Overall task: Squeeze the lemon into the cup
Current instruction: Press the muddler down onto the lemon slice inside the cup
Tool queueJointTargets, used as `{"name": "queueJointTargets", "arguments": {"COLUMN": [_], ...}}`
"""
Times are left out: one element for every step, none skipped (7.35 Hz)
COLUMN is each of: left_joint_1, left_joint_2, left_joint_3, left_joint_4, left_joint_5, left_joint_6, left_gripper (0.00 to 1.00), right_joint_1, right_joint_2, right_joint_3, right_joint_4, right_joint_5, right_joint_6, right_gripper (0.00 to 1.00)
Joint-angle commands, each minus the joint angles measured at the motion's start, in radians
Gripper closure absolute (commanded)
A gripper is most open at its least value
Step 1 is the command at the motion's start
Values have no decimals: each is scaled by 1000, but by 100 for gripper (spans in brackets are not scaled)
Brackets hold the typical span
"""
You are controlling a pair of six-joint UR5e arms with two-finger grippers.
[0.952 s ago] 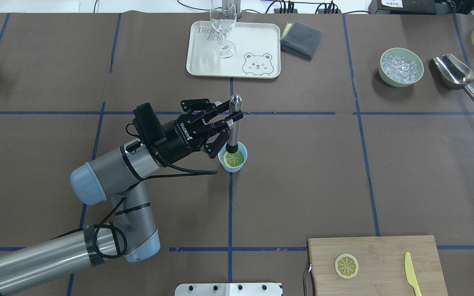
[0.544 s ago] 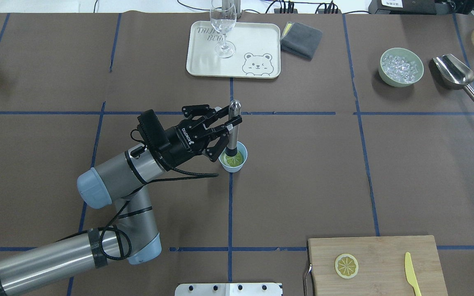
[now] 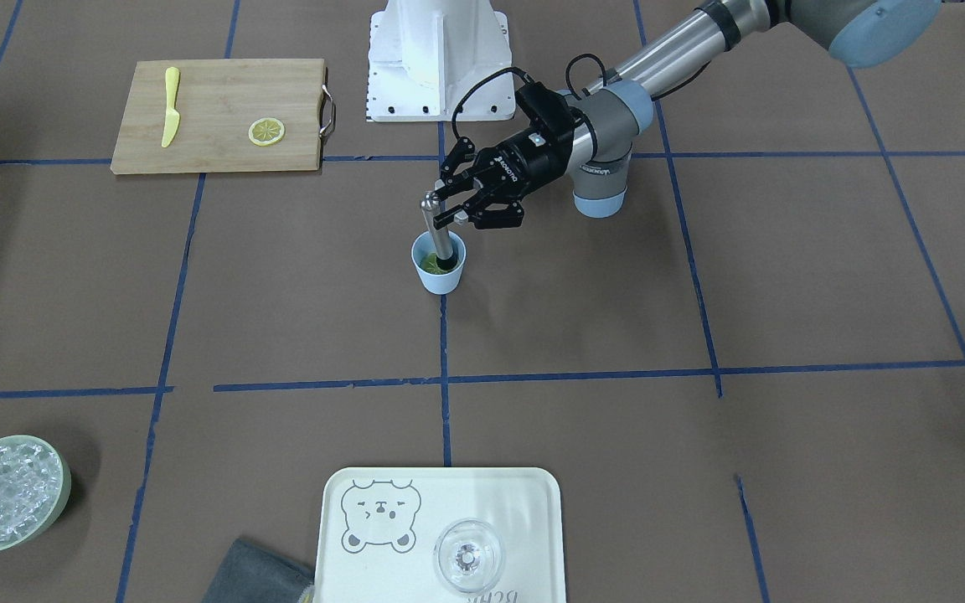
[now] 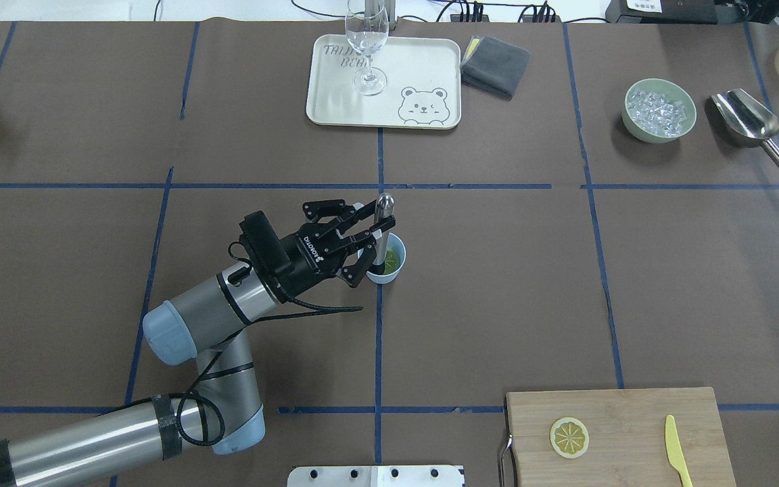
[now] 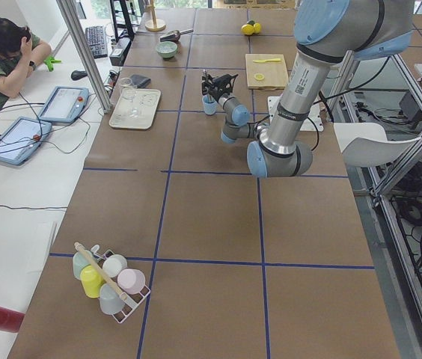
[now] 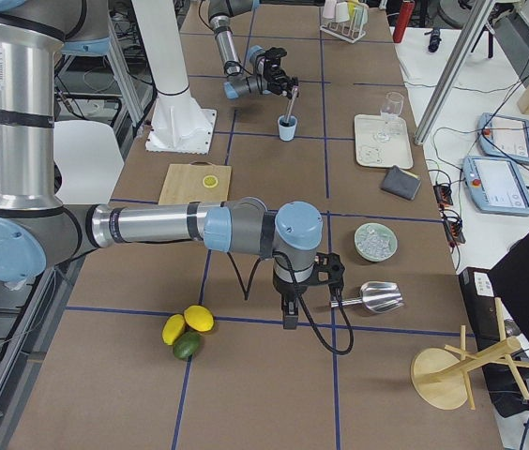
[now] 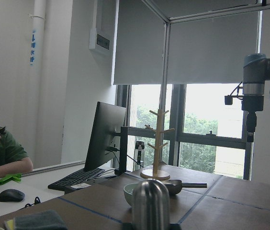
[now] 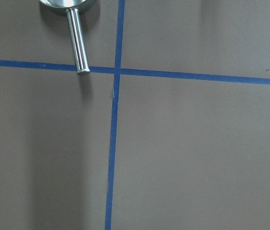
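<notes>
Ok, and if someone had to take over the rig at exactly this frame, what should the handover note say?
Hands: left hand is shut on the metal muddler, roughly upright, lower end inside the cup. The right hand hangs by the metal scoop; open or shut cannot be told.
Things: the lemon lies in the cup at the muddler's tip; a second slice is on the cutting board.
Done: slice in cup, muddler lowered in.
Left: press it, then lift the muddler out. Whether juice is out cannot be seen.
</notes>
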Motion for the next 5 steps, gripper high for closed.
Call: {"name": "queueJointTargets", "arguments": {"left_joint_1": [12,6,-18,-47,-80], "left_joint_2": [-5,-9,-9,-11,-11], "left_joint_3": [-10,-44,-84,-102,-130], "left_joint_4": [-6,-6,-3,-1,8], "left_joint_5": [9,7,3,-2,-25], "left_joint_6": [10,12,16,15,4], "left_gripper": [100,100,100,100,100], "right_joint_1": [2,3,5,5,5], "right_joint_2": [0,2,3,4,4], "right_joint_3": [1,0,0,0,0], "right_joint_4": [1,1,0,1,1], "right_joint_5": [1,-1,-1,-1,-1], "right_joint_6": [0,2,0,0,0], "right_gripper": [0,0,0,0,0]}}
